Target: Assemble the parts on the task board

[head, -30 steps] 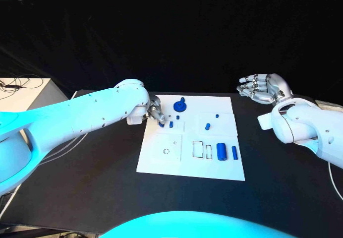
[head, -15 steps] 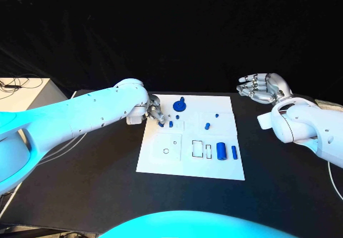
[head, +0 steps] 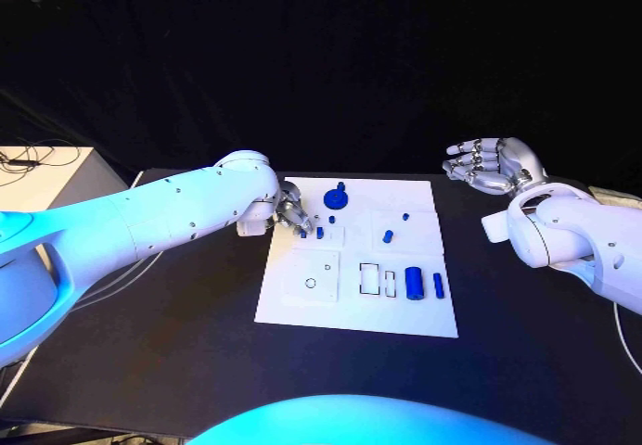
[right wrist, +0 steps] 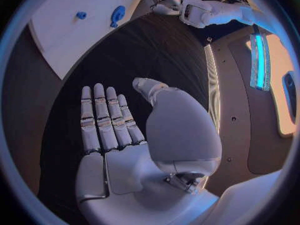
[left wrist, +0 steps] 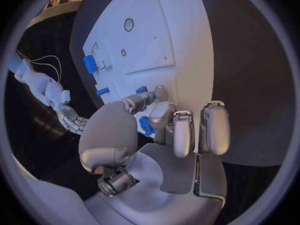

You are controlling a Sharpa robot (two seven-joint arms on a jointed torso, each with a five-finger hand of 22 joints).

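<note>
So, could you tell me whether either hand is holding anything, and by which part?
The left hand pinches a small blue part at its fingertips; which end cannot be told. The right hand holds nothing.

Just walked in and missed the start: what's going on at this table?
The robot is fitting small blue parts into a white task board. Its left hand is down at the board's left edge, fingers around a small blue piece. The right hand hovers open off to the side, holding nothing. Other blue parts sit on the board.
</note>
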